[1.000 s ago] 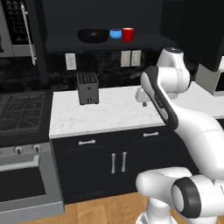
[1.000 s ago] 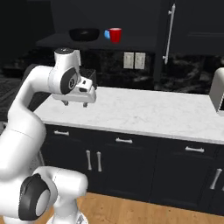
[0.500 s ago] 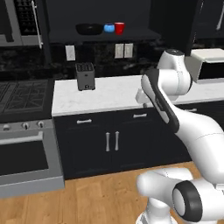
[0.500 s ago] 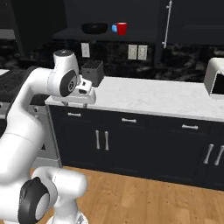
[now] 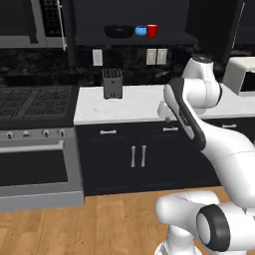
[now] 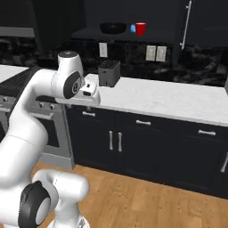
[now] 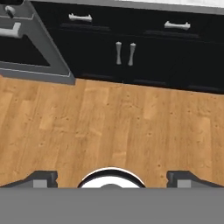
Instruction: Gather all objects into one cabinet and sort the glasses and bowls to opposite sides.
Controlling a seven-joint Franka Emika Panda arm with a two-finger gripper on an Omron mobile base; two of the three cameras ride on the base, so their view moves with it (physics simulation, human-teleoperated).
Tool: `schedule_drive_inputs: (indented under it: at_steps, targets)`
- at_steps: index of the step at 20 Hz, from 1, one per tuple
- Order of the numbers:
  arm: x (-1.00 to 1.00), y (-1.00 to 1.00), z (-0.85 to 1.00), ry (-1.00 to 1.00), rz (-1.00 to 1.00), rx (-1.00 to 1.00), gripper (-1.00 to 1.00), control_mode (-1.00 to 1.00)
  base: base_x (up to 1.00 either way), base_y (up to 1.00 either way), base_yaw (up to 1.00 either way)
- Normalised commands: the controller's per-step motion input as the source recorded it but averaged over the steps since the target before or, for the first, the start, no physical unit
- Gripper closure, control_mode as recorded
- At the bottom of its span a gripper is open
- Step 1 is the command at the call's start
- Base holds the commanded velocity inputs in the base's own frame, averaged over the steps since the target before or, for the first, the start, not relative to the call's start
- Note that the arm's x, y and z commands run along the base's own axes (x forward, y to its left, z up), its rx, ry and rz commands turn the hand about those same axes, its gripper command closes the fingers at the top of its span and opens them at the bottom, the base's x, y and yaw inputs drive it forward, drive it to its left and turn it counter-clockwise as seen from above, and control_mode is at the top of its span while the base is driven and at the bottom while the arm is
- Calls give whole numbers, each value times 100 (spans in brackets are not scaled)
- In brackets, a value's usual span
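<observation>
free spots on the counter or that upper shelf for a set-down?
The white marble counter is bare from the grey toaster rightward to the white appliance at the far right. On the dark shelf, the wide black bowl, small blue bowl and red cup crowd the middle; right of the cup is free.

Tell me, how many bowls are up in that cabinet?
2: a black bowl at the left, a small blue bowl beside it, next to a red cup. Others may be hidden.

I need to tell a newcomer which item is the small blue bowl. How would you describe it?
Look above the white marble counter to the dark wall cabinet shelf. Three things stand in a row there: a wide glossy black bowl, a small blue bowl, a red cylindrical cup. It is the middle one, the only blue item.
</observation>
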Motion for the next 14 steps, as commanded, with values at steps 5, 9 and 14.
schedule_drive_inputs:
  at_steps: [5,9,14]
  targets:
    - [0,0,0,0,0,0,-100,100,-18,-4,48]
    - [0,0,0,0,0,0,-100,100,-15,-2,58]
    - [0,0,0,0,0,0,-100,100,-19,-7,75]
